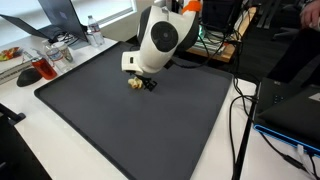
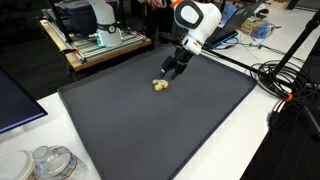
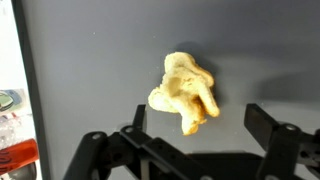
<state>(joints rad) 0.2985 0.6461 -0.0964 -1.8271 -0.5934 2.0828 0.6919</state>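
Pale yellow lump (image 3: 183, 92) sits on the dark mat (image 2: 120, 130), tool (image 2: 172, 68) hanging wide open just above it, so looks like pre-grab lineup to me; next move probably needs a straight drop, then a gentle squeeze.

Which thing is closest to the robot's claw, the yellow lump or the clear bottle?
The yellow lump: it lies alone on the dark mat, right before the open gripper. The bottle stands just beyond the mat.

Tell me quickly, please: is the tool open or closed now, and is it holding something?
Tool: open, holding nothing; the pale yellow lump lies free on the dark mat close to it.
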